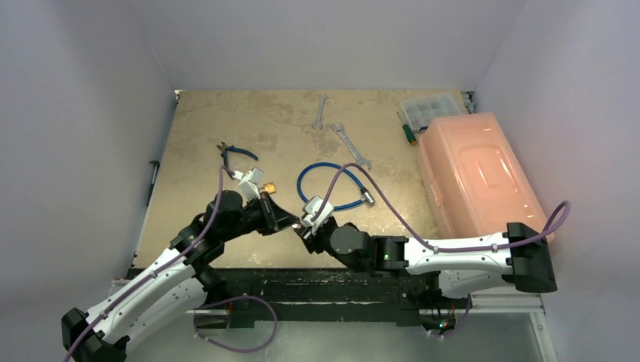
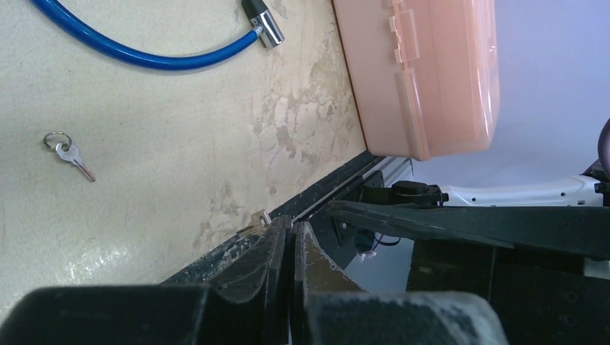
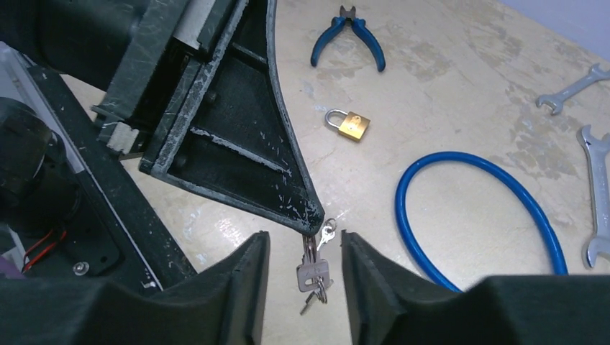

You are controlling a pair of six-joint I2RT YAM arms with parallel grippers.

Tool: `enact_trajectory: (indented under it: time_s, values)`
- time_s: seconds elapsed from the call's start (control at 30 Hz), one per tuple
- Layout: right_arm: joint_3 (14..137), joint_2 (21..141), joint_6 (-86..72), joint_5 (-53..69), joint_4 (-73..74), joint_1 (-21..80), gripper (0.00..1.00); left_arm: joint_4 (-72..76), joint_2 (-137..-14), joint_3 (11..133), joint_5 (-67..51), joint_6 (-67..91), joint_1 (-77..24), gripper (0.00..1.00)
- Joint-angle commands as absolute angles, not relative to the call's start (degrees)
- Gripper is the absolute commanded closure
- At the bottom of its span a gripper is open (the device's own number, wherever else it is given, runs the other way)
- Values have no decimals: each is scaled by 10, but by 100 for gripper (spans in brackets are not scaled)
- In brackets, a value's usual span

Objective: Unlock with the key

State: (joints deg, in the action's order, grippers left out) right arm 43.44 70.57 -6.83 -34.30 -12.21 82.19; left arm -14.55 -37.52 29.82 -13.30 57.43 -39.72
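My left gripper (image 2: 293, 223) (image 1: 289, 223) is shut on the key (image 3: 313, 274), a small silvery key that hangs below its fingertips with a ring and a second small key dangling from it. A sliver of metal shows beside the shut fingers in the left wrist view. My right gripper (image 3: 302, 241) (image 1: 305, 228) is open, with one finger on each side of the hanging key and not touching it. The small brass padlock (image 3: 349, 124) (image 1: 269, 185) lies on the table beyond, its shackle closed. Another tiny silvery key on a ring (image 2: 70, 154) (image 3: 328, 233) lies loose on the table.
A blue cable lock (image 1: 332, 185) (image 3: 475, 208) lies coiled right of the grippers. Blue-handled pliers (image 1: 235, 154) lie behind the padlock. Two wrenches (image 1: 349, 143) lie further back. An orange plastic case (image 1: 475, 170), a clear parts box (image 1: 430, 109) and a green screwdriver (image 1: 407, 132) are at the right.
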Motion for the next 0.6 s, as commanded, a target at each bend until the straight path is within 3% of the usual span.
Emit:
enact_trajectory:
  time_s: [0.0, 0.2, 0.3, 0.57]
  values:
    - [431, 674, -78, -325, -141, 823, 47, -143, -369, 303, -113, 571, -396, 100]
    - [405, 621, -112, -313, -113, 820, 19, -141, -360, 311, -112, 547, -396, 100]
    - [378, 563, -138, -242, -111, 795, 9, -138, -346, 327, -123, 514, -397, 100]
    - [376, 502, -220, -23, -77, 653, 6, -171, -334, 410, -157, 431, -396, 100]
